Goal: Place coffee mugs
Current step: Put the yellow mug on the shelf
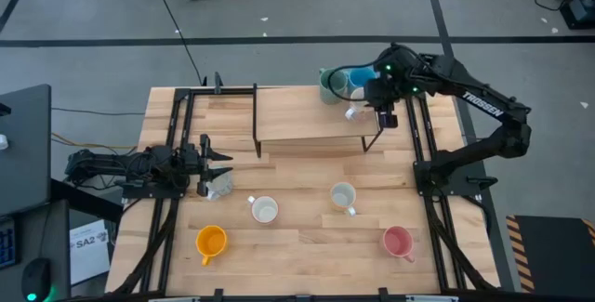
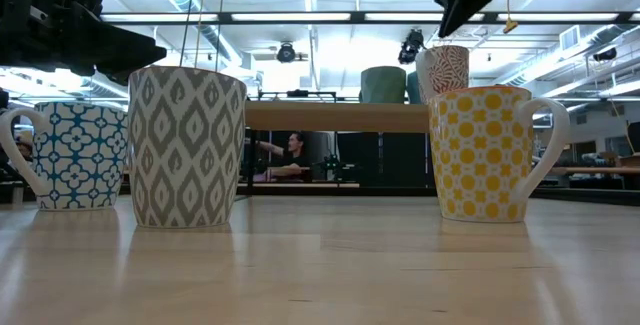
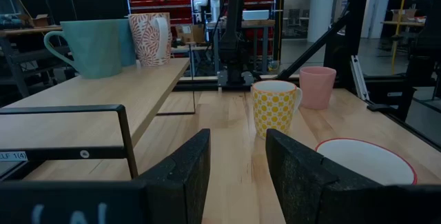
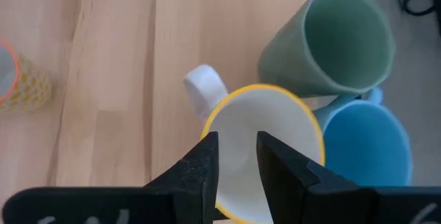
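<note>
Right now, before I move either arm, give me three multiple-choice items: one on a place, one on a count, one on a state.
1. Where is the green mug? A on the raised shelf; B on the floor; C in a hand.
2. How many mugs stand on the table below the shelf? A three; B five; C seven.
3. The left hand is: A open, empty; B shut on a mug; C out of view.

1 A: it stands beside the blue mug.
2 B: the high view shows five.
3 A: nothing sits between its fingers.
</note>
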You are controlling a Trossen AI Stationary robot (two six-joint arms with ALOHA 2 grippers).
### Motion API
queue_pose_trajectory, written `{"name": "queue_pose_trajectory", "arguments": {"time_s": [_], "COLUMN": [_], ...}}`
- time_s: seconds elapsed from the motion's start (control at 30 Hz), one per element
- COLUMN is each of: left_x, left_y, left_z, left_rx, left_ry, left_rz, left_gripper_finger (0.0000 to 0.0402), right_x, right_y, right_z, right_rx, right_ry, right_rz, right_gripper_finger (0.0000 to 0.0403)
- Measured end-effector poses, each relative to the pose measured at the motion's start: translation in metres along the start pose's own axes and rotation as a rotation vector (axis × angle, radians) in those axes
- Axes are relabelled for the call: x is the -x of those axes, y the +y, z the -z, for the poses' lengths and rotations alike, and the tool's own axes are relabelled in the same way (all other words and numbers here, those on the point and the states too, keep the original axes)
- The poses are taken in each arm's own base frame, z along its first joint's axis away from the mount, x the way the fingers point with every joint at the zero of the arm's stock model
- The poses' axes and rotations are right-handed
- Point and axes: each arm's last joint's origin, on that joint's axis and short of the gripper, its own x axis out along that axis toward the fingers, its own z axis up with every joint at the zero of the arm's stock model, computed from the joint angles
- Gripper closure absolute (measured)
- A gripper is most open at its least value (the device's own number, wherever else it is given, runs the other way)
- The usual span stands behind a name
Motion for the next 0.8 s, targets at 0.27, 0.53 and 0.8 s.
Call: {"name": "queue_pose_trajectory", "arguments": {"time_s": [0.27, 0.53, 0.8], "left_x": [0.0, 0.0, 0.0], "left_y": [0.0, 0.0, 0.0], "left_z": [0.0, 0.0, -0.002], "left_rx": [0.0, 0.0, 0.006], "left_ry": [0.0, 0.0, -0.016], "left_rz": [0.0, 0.0, -0.001], "left_gripper_finger": [0.0253, 0.0253, 0.0253], "right_x": [0.018, 0.026, 0.027], "right_y": [0.002, 0.019, 0.044], "right_z": [-0.011, -0.024, -0.034], "right_rx": [-0.076, -0.223, -0.399], "right_ry": [-0.079, -0.163, -0.15], "right_rz": [0.008, -0.151, -0.306], "right_gripper_finger": [0.0297, 0.0297, 0.03]}}
